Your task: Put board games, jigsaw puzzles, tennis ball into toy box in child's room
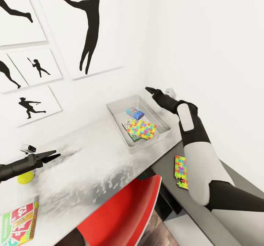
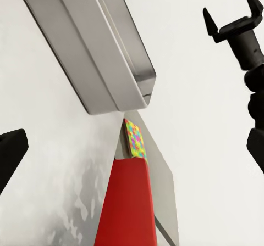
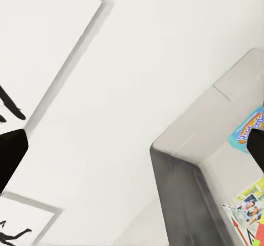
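Note:
The grey toy box (image 1: 119, 118) (image 2: 99, 48) (image 3: 181, 169) stands on the table (image 1: 91, 154) by the wall. Inside lie a blue board game (image 1: 135, 112) (image 3: 246, 132), a green-edged one (image 1: 129, 126) (image 3: 247, 206) and a jigsaw puzzle (image 1: 142, 129). The other jigsaw puzzle (image 1: 180, 171) (image 2: 135, 139) rests on the lower grey end section. The tennis ball (image 1: 25, 177) and the SKIP-BO box (image 1: 18, 226) sit at the near left. My left gripper (image 1: 55, 154) (image 2: 132, 152) hovers open just above the ball. My right gripper (image 1: 149, 89) (image 2: 228, 4) (image 3: 132, 152) is open and empty beyond the box's far right corner.
A red chair (image 1: 121, 213) (image 2: 126, 202) is tucked under the table's front edge. Framed silhouette pictures (image 1: 88, 26) hang on the white wall behind the table. A corner of two walls lies just past the toy box.

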Controlling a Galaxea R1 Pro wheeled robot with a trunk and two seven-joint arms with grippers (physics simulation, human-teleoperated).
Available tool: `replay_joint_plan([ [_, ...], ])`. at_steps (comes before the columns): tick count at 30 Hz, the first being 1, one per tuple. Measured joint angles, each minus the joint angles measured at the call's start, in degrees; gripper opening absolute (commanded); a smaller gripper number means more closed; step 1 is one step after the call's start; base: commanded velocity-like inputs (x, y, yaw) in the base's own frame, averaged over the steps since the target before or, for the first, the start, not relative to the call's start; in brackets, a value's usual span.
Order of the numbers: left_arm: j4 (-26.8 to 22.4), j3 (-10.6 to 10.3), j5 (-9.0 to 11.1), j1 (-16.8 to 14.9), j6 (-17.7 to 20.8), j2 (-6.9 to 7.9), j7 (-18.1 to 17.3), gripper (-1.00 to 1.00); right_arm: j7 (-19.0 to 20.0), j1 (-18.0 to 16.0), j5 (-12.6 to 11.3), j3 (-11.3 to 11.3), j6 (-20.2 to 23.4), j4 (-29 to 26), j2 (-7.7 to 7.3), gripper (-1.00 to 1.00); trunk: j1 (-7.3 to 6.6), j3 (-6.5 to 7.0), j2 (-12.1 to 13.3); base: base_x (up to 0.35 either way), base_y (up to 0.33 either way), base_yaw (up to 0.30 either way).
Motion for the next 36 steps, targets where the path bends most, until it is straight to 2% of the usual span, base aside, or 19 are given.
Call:
replay_joint_plan([
  [8,0.0,0.05,0.01,0.0,0.0,0.0,0.0,1.0,-0.38,0.91,-0.56,0.08,8.32,-8.07,-0.25,1.0,0.0,0.0,0.0,0.0,0.0,0.0],
  [14,0.0,0.01,0.02,0.0,0.0,0.0,0.0,1.0,-0.63,2.68,-0.76,-0.81,15.7,-15.21,-0.43,1.0,0.0,0.0,0.0,0.0,0.0,0.0],
  [19,0.0,0.04,-0.05,0.0,-0.01,0.0,0.0,1.0,-0.71,6.21,-0.51,-3.54,20.1,-22.93,-0.54,1.0,0.0,0.0,0.0,0.0,0.0,0.0],
  [24,0.0,0.07,-0.03,0.02,-0.02,0.16,0.0,1.0,-0.83,9.16,-0.63,-7.07,22.18,-28.88,-0.92,1.0,0.0,0.0,0.0,0.0,0.0,0.0],
  [29,0.0,0.12,0.05,0.25,-0.06,0.3,0.0,1.0,-0.79,11.66,-0.78,-9.19,22.87,-31.38,-3.16,1.0,0.0,0.0,0.0,0.0,0.0,0.0],
  [30,0.0,0.13,0.08,0.29,-0.07,0.33,0.0,1.0,-0.77,12.28,-0.8,-9.47,22.87,-31.63,-3.77,1.0,0.0,0.0,0.01,0.0,0.0,0.0],
  [31,-0.01,0.14,0.13,0.36,-0.07,0.37,0.0,1.0,-0.73,13.58,-0.67,-9.89,22.86,-31.97,-5.02,1.0,0.0,-0.01,0.01,0.0,0.0,0.0],
  [36,0.0,0.15,0.24,0.51,-0.08,0.42,0.0,1.0,-0.64,16.32,-0.85,-11.19,22.88,-32.4,-8.13,1.0,0.0,0.0,0.0,0.0,0.0,0.0],
])
